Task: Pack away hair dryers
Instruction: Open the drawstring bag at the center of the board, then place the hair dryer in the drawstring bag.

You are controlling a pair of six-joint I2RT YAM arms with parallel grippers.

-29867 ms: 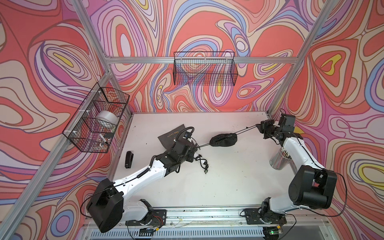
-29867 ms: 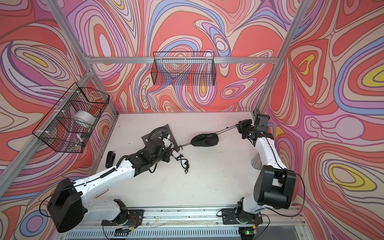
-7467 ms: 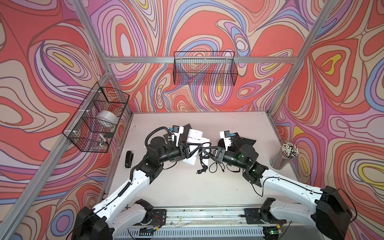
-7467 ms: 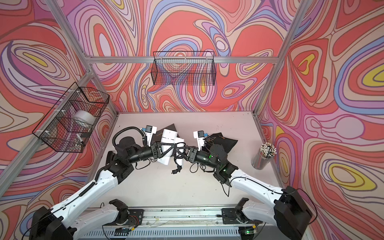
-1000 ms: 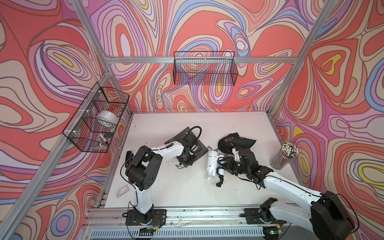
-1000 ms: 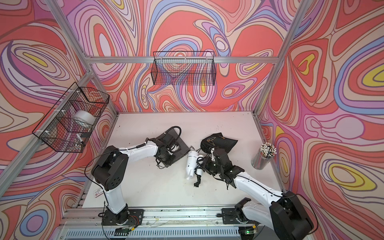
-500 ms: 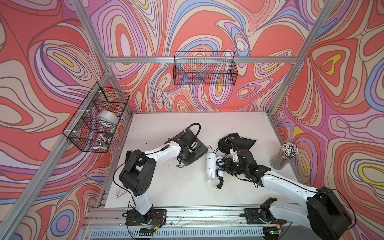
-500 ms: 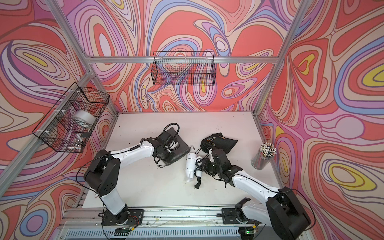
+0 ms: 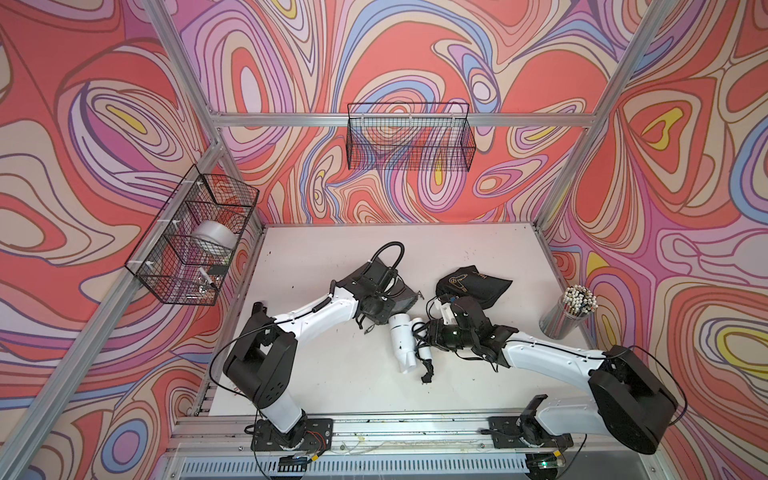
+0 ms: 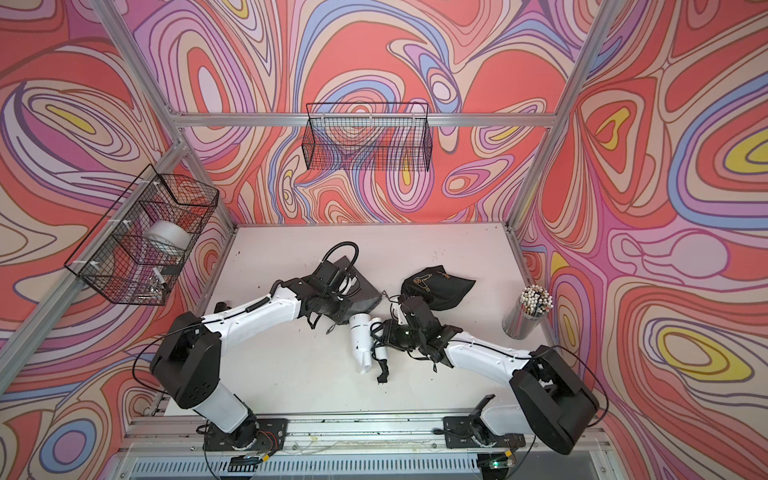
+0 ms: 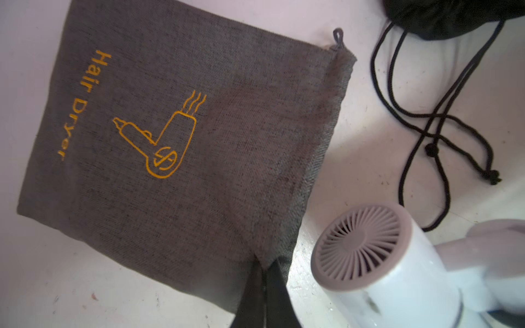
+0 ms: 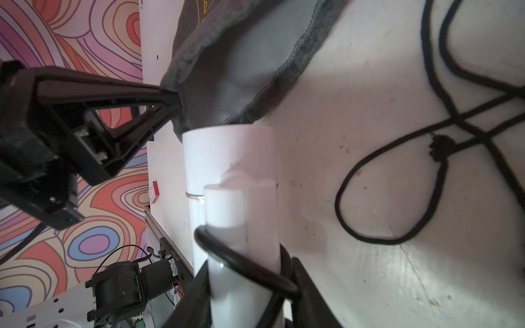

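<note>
Grey woven cloth is what your left jaws are pinching: they are clamping tight on the upper hem of the grey pouch (image 11: 184, 142), at the near end of its mouth. In the right wrist view that hem is lifting off the lower layer, so the mouth is gaping a little. Your right jaws are gripping the folded handle of the white hair dryer (image 9: 400, 337), narrowed around it, with a loop of the black cord (image 12: 241, 262) wrapping the handle just ahead of them. The dryer is lying mid-desk (image 9: 332, 382) between the two arms, its grille end right at the pouch mouth (touching or not, I cannot tell) and its nozzle pointing toward the near edge. The opening is looking barely wider than the barrel, so you are better off raising the hem higher before pushing. Try sliding the grille end in low, over the lower layer and not against it, or the pouch is likely going to be shoved away. The plug (image 9: 427, 378) is trailing near the nozzle, and the drawstrings (image 11: 443, 122) of the black pouch (image 9: 473, 284) are lying just right of the dryer; either could snag. The second dryer is not showing anywhere.
</note>
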